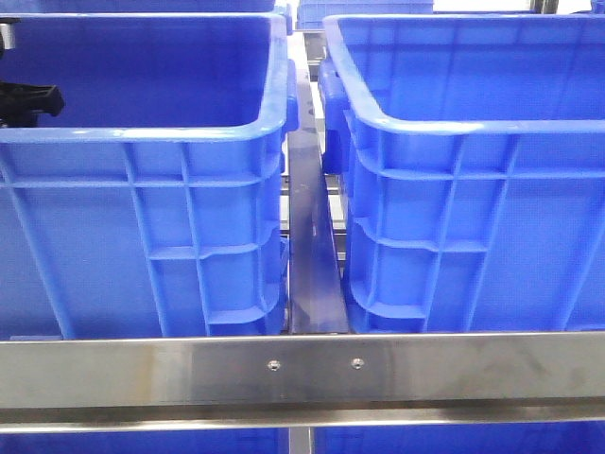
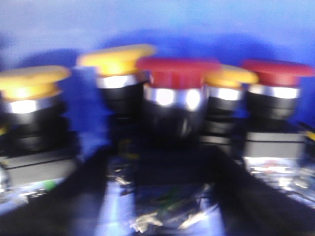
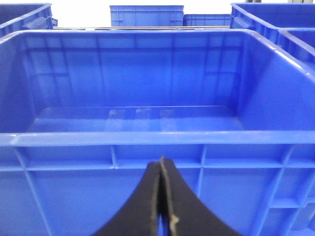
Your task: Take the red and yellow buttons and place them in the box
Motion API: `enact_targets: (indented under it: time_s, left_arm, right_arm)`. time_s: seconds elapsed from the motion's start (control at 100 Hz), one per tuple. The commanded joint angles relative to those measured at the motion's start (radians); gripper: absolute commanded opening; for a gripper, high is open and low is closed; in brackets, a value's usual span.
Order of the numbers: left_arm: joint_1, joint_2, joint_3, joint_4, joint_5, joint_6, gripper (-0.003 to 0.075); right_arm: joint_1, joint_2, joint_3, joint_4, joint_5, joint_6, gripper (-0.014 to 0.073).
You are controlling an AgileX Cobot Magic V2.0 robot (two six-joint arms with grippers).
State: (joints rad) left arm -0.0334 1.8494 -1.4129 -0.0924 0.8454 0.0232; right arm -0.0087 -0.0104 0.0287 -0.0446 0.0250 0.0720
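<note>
The left wrist view is blurred. Several mushroom-cap buttons on black bodies stand on a blue crate floor. A red button (image 2: 177, 73) is in the middle, another red button (image 2: 276, 73) is beside it, and a yellow button (image 2: 118, 56) stands further back. My left gripper (image 2: 162, 196) is open, its dark fingers (image 2: 59, 196) spread wide just short of the middle red button. In the front view only a black part of the left arm (image 1: 28, 99) shows, inside the left crate (image 1: 142, 142). My right gripper (image 3: 161, 164) is shut and empty, in front of the outer wall of an empty blue box (image 3: 147, 140). The right-hand crate (image 1: 473, 128) also shows in the front view.
The clear plastic and metal terminals of a button's contact block show between the left fingers. More yellow buttons (image 2: 32, 81) (image 2: 231, 76) flank the red ones. A steel rail (image 1: 302, 369) runs across in front of both crates, and a steel bar (image 1: 310, 236) separates them. Further blue crates (image 3: 146, 14) stand behind.
</note>
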Motion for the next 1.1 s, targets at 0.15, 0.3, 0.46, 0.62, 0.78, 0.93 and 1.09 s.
enact_targets:
  time_s: [0.15, 0.3, 0.46, 0.62, 0.78, 0.93, 1.09]
  left_arm:
    - [-0.006, -0.051, -0.030, -0.024, -0.045, -0.002, 0.0133]
    - [-0.006, -0.091, -0.030, -0.024, -0.045, -0.002, 0.0133]
    - [-0.010, -0.176, -0.030, -0.032, -0.043, 0.019, 0.0133]
    - [-0.042, -0.269, -0.030, -0.110, -0.012, 0.152, 0.0133]
    - [-0.097, -0.342, -0.030, -0.209, 0.014, 0.273, 0.0133]
    - [-0.161, -0.376, -0.030, -0.391, 0.063, 0.450, 0.0133]
    - [-0.244, -0.379, -0.030, -0.610, 0.103, 0.614, 0.0133]
  right_arm:
    - [-0.002, -0.024, -0.016, 0.003, -0.075, -0.008, -0.0069]
    - [-0.002, -0.024, -0.016, 0.003, -0.075, -0.008, -0.0069]
    - [-0.002, -0.024, -0.016, 0.003, -0.075, -0.008, -0.0069]
    - [-0.002, -0.024, -0.016, 0.003, -0.075, -0.008, -0.0069]
    - [-0.002, -0.024, -0.016, 0.003, -0.075, -0.008, -0.0069]
    - [-0.002, -0.024, -0.016, 0.003, -0.075, -0.008, -0.0069]
    - [-0.002, -0.024, -0.016, 0.003, -0.075, -0.008, -0.0069]
